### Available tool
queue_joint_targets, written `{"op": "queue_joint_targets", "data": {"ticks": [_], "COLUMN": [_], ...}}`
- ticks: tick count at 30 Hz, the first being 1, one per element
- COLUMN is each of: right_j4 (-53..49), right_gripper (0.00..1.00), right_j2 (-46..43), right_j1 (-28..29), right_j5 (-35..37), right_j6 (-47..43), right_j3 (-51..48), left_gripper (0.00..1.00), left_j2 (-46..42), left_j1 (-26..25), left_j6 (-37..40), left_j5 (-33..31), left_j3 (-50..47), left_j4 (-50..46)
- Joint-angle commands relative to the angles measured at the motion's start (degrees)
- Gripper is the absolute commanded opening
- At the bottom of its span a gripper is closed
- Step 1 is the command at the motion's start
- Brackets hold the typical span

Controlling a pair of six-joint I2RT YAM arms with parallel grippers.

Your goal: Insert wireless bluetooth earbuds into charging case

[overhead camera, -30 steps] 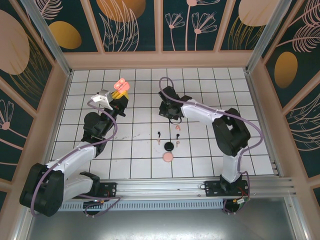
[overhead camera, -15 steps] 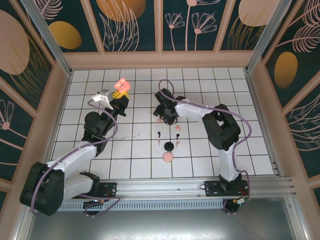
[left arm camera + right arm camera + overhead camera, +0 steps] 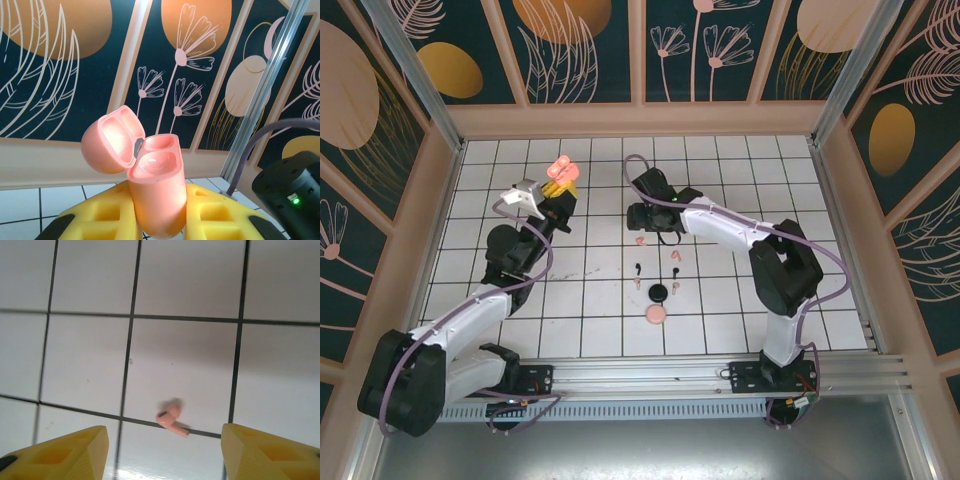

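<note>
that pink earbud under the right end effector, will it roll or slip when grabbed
Probably very light: the pink earbud is tiny against its tile. Its rounded head may squirt out as the open right end effector pinches. The short stem lying flat likely stops it rolling far.

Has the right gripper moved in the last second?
Yes. Against the tile grid, the right gripper turned and opened, leaving a pink earbud on it.
</note>
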Motion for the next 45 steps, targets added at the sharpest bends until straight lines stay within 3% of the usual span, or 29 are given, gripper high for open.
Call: {"op": "queue_joint_targets", "data": {"ticks": [1,5,11,18,45], "right_j4": [1.2,0.2,-1.9,-3.5,-4.5], "right_gripper": [0.61,0.6,0.58,0.56,0.44], "right_j2": [0.2,3.7,8.5,12.1,16.0], "right_j1": [-0.5,-0.3,0.5,0.5,1.9], "right_j5": [-3.3,-6.0,-4.5,-3.9,-1.5], "right_j6": [-14.1,-16.8,-18.6,-14.9,-11.0], "right_j3": [-2.1,0.5,3.8,7.1,8.0], "left_gripper": [0.0,0.0,0.0,0.0,0.0], "left_j2": [-1.7,-2.0,-2.0,-1.6,-1.6], "left_j1": [-0.3,-0.3,-0.3,-0.3,-0.3], "left_j6": [1.2,1.7,1.9,1.7,2.3], "left_j5": [-0.3,-0.5,-0.7,-0.6,-0.5], "left_j3": [0.9,1.2,1.8,2.3,2.1], "left_j4": [-0.2,-1.0,-1.6,-1.9,-1.6]}}
